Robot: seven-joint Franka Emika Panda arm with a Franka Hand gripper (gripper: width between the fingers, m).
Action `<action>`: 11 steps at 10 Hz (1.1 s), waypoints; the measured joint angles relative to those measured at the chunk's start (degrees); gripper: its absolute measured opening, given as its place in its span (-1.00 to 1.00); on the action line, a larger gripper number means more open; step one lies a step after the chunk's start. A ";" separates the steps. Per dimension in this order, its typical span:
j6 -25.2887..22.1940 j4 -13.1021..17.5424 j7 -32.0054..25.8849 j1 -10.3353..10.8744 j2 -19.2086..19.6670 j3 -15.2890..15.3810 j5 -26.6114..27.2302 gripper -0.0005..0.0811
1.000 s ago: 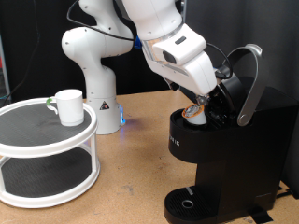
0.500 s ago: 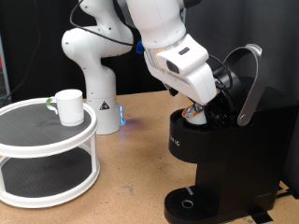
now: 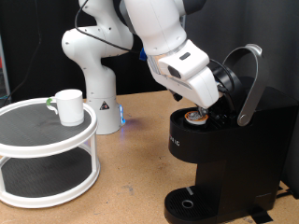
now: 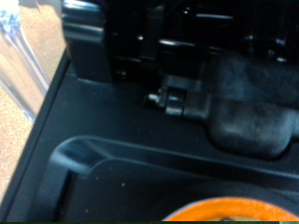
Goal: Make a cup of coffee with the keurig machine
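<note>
The black keurig machine [image 3: 224, 159] stands at the exterior view's right with its silver-grey lid handle [image 3: 249, 82] raised and the lid open. A small orange-topped pod [image 3: 195, 116] sits in the open chamber. Its orange top also shows at the edge of the wrist view [image 4: 234, 214]. My gripper [image 3: 213, 101] hangs just above the chamber, close to the pod, with its fingers hidden behind the white hand. The white cup [image 3: 67, 105] stands apart on the top tier of a round white shelf [image 3: 28, 140] at the exterior view's left.
The robot's white base [image 3: 96, 89] stands behind the shelf on the wooden table [image 3: 131, 177]. The machine's round drip tray [image 3: 187, 203] sits low at the front. A dark backdrop closes the rear.
The hand has shifted a little sideways just above the chamber. The pod, which was under the fingertips, now shows uncovered in the chamber. The cup has not moved.
</note>
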 joint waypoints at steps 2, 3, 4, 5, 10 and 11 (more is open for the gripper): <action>0.20 -0.06 -0.67 -0.03 -0.20 -0.05 1.54 0.98; 0.23 0.12 -0.99 -0.12 -0.51 -0.27 2.16 0.98; 0.60 0.44 -1.03 -0.42 -1.21 -0.48 2.25 0.98; 0.68 0.78 -0.98 -0.90 -2.04 -0.83 2.00 0.98; -1.28 2.10 -1.42 -2.65 -3.38 -1.84 -1.50 0.98; -1.36 2.18 -2.08 -2.71 -3.46 -2.13 0.44 0.98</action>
